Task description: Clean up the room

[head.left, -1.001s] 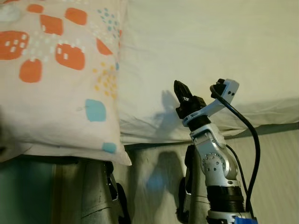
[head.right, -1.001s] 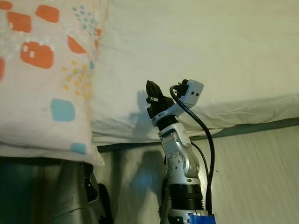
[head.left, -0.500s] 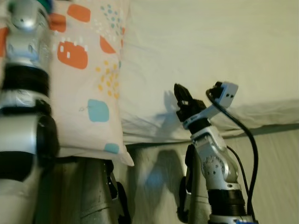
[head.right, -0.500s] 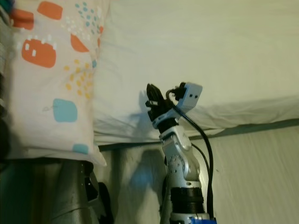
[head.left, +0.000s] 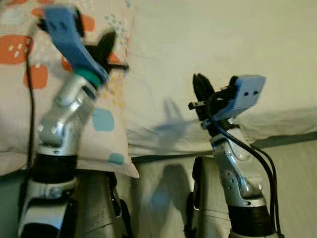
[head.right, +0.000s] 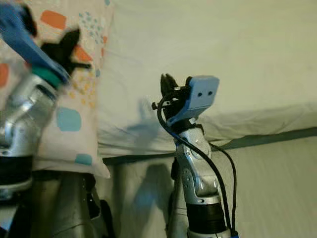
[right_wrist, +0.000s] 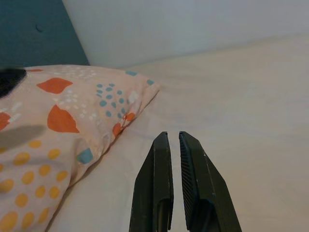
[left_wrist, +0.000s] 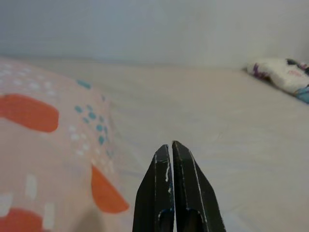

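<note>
Left pincer (head.left: 110, 47): raised over the patterned pillow (head.left: 59, 119), blurred in the head views; in its wrist view the fingers (left_wrist: 176, 193) are pressed together, clenched on nothing.
Right pincer (head.left: 200, 89): held up above the bed's near edge, over bare sheet; its fingers (right_wrist: 166, 193) stand nearly together with a thin slit between, grasping nothing.
Pillow: lies on the bed (head.left: 223, 44) directly under and ahead of the left pincer, well to the left of the right pincer; its near corner overhangs the mattress edge, so it probably wants straightening.
Far bundle (left_wrist: 285, 77): a small patterned cloth far ahead of the left pincer across the sheet; too small to identify.
Likely step: both arms are lifted, seemingly to reach onto the bed and tidy the pillow; the grasp is not yet begun.
</note>
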